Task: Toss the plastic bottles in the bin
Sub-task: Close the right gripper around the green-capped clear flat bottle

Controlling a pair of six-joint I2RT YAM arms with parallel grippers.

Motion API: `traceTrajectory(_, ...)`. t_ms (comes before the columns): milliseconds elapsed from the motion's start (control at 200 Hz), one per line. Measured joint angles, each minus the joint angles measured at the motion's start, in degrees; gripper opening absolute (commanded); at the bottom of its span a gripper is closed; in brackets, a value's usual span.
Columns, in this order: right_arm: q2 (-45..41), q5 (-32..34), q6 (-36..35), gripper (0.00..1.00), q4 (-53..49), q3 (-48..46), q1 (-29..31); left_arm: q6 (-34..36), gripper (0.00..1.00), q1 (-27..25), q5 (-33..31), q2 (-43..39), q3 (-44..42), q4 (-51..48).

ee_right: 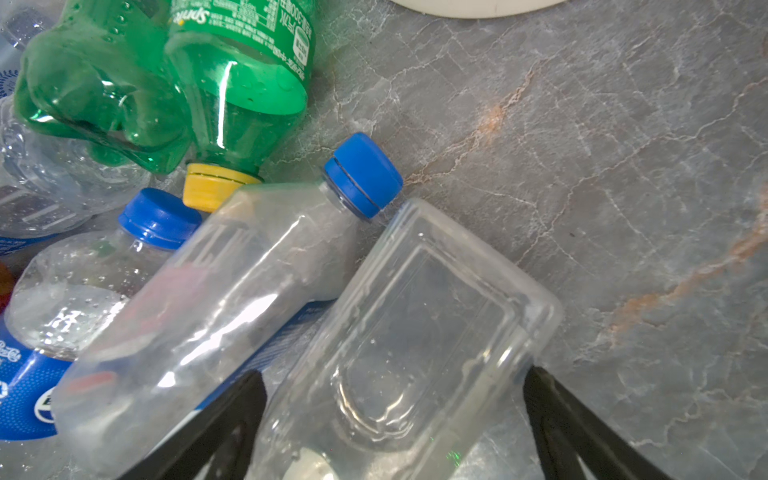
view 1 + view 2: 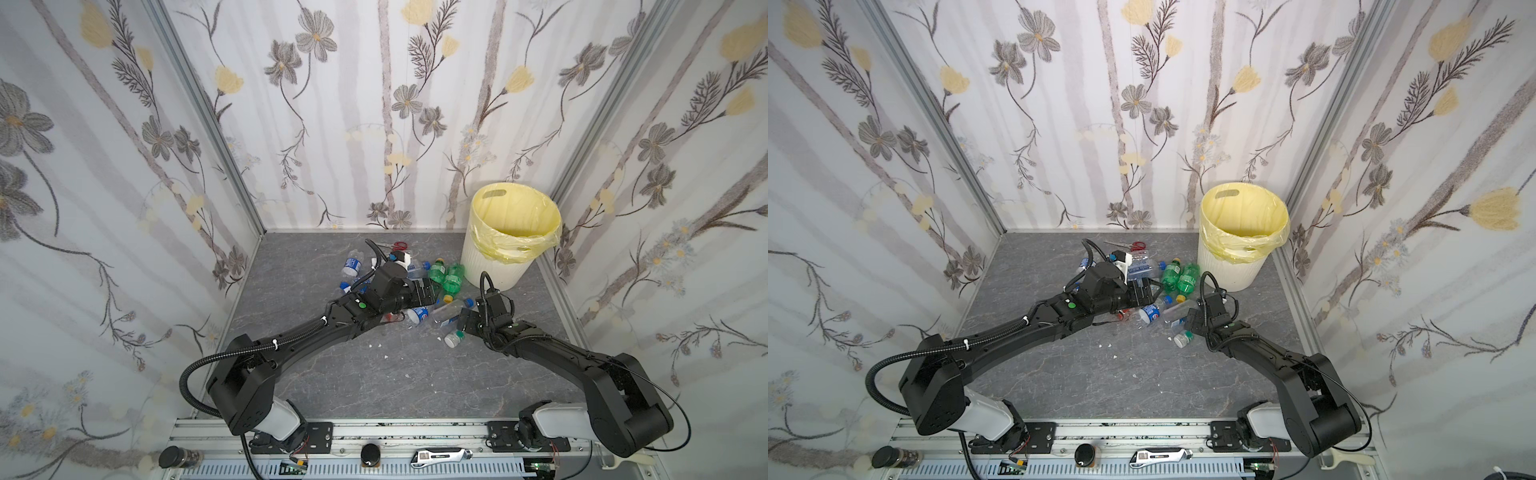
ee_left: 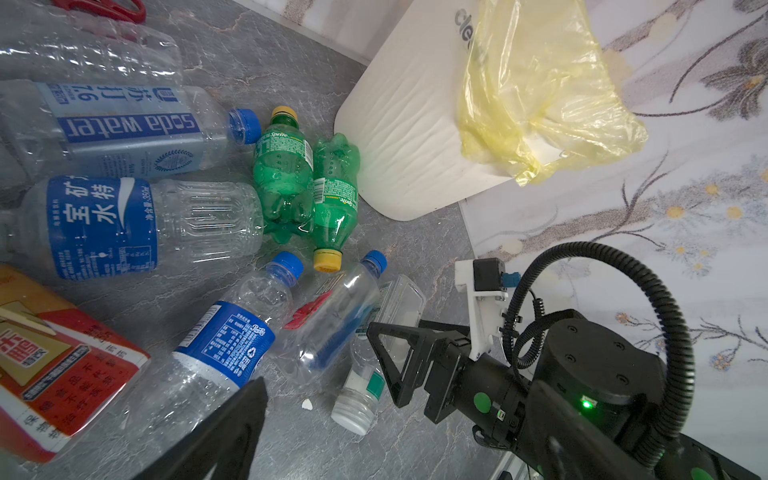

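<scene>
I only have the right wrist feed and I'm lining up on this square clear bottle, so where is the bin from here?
Observer: In both top views the bin stands upright in the far right corner, just beyond the right gripper.
Operator: Is the left arm between us?
Observer: No, the left gripper is open at the pile, beside the green bottles.
Operator: Any non-bottle in there?
Observer: Red-handled scissors lie at the pile's far edge.

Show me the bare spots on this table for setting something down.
Widest: the near table stretch between the left arm and right arm, short of the bottles. Also the far-left corner. Crowded: mid-table beside the bin.
</scene>
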Motion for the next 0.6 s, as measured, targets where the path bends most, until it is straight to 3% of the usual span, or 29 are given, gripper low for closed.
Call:
traceTrajectory(155, -0.11, 0.00, -0.02, 0.82, -0.20, -0.68, -0.11, 0.04, 1.00, 0.00, 0.09, 0.61, 0.00, 0.02)
traceTrajectory(599, 0.52, -1.75, 0.22, 0.68, 0.52, -1.27, -2.21, 0.28, 1.00, 0.00, 0.44, 0.96, 0.04, 0.04)
